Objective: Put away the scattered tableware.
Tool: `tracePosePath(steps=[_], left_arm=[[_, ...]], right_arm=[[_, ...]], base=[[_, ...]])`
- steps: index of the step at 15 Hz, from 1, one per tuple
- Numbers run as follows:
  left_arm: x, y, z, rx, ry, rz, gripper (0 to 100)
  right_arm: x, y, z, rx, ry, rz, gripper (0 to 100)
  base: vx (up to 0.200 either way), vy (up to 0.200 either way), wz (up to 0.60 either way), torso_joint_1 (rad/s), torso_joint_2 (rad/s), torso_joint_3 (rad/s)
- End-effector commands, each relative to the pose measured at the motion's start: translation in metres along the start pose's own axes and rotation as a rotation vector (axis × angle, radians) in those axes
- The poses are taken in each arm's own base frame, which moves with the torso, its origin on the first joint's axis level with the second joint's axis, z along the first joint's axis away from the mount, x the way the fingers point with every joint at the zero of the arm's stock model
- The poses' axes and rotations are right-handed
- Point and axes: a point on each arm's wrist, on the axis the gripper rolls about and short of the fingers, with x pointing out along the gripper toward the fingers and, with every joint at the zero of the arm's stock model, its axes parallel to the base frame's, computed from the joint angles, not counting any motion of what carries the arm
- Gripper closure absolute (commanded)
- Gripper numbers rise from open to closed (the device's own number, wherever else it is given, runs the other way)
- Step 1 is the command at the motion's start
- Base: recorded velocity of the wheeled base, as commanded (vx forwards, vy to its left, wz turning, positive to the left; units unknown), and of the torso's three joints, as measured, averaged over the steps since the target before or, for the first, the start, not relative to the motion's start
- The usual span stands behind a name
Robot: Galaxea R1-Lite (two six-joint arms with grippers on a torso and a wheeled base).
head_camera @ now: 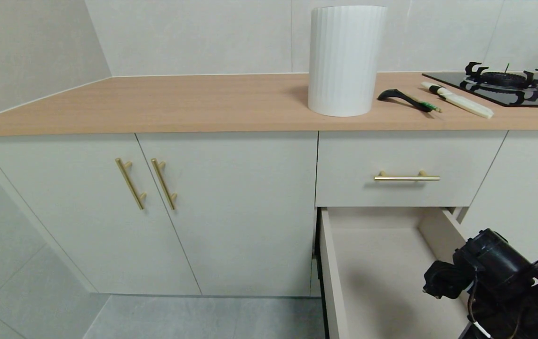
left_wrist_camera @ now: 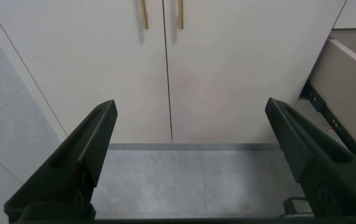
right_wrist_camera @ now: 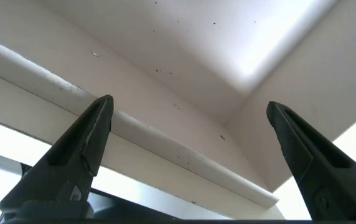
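Note:
On the wooden countertop [head_camera: 179, 101] lie a black spoon [head_camera: 405, 99] with a greenish handle and a cream utensil [head_camera: 457, 100] with a black band, both right of a tall white ribbed container [head_camera: 344, 61]. Below them the lower drawer [head_camera: 330, 263] stands pulled out, nothing visible inside. My right arm [head_camera: 490, 268] hangs over the drawer's right side. The right gripper [right_wrist_camera: 189, 102] is open, facing the drawer's pale inner walls [right_wrist_camera: 184, 56]. My left gripper [left_wrist_camera: 189, 106] is open and holds nothing, low down facing the cabinet doors [left_wrist_camera: 165, 62] and the floor.
A black gas hob [head_camera: 509, 84] sits at the counter's far right. A shut drawer [head_camera: 405, 178] with a gold handle is above the open one. Two cabinet doors [head_camera: 146, 183] with gold handles are to the left. The open drawer's side [left_wrist_camera: 346, 81] juts out beside the left gripper.

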Motion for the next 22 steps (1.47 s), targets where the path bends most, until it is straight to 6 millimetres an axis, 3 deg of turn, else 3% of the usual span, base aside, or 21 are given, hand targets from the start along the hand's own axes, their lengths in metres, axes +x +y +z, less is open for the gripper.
tracePosePath(steps=[1,3,7,9,17,22], left_arm=[[0.0,0.0,0.0,-0.001,-0.001,0.0,0],[0.0,0.0,0.0,-0.001,0.0,0.0,0],[0.0,0.0,0.0,0.001,-0.001,0.0,0],[0.0,0.0,0.0,0.001,0.0,0.0,0],[0.0,0.0,0.0,0.001,0.0,0.0,0],[0.0,0.0,0.0,0.001,-0.001,0.0,0]], right_arm=[[0.0,0.001,0.0,-0.006,0.004,0.005,0],[-0.007,-0.006,0.013,0.036,-0.061,-0.022,0],[-0.024,-0.024,0.055,0.426,-0.351,-0.026,0],[-0.026,-0.034,0.061,0.481,-0.429,-0.041,0],[-0.029,-0.04,0.063,0.504,-0.48,-0.058,0],[-0.03,-0.041,0.063,0.506,-0.482,-0.062,0]], base=[[0.0,0.0,0.0,0.0,0.0,0.0],[0.0,0.0,0.0,0.0,0.0,0.0],[0.0,0.0,0.0,0.0,0.0,0.0],[0.0,0.0,0.0,0.0,0.0,0.0],[0.0,0.0,0.0,0.0,0.0,0.0],[0.0,0.0,0.0,0.085,-0.26,-0.249]])
